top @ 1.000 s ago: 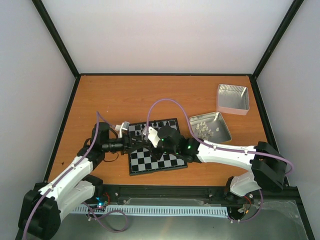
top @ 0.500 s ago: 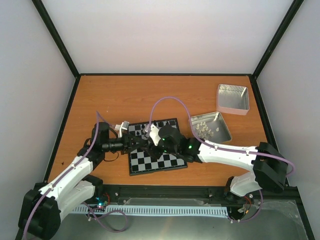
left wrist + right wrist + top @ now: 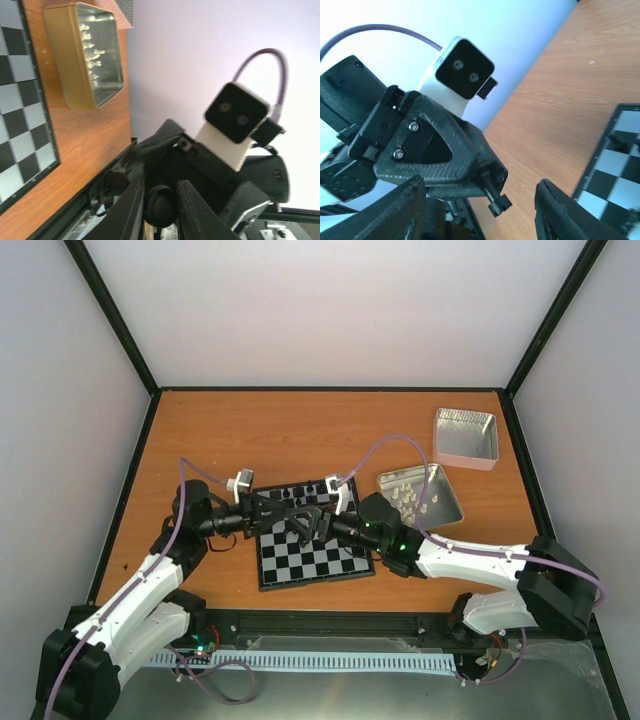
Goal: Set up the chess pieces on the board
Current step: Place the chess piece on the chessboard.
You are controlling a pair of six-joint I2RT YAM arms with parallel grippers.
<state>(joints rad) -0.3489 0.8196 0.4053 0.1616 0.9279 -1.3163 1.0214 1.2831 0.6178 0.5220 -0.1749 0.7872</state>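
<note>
The board [image 3: 330, 562] lies flat at the middle of the table, and several black chess pieces [image 3: 300, 490] stand along its far row. Above it the two grippers meet tip to tip. My left gripper [image 3: 312, 524] points right and is shut on one black chess piece [image 3: 498, 202]. That piece's round base [image 3: 160, 207] sits between the left gripper's fingers. My right gripper [image 3: 480, 186] faces it, open. The right fingers [image 3: 395, 212] stand on either side of the piece without touching it. A corner of the board [image 3: 620, 167] shows low on the right in the right wrist view.
An open tin [image 3: 428, 512] holding cream-white pieces [image 3: 410, 498] lies just right of the board. A second tin [image 3: 465, 435] sits at the back right. The black rail [image 3: 330, 625] runs along the near edge, and the enclosure walls rise on all sides.
My right gripper has opened and drawn back to the right, now level and facing the left one. My left gripper has shut on the black piece, which passed from right to left.
</note>
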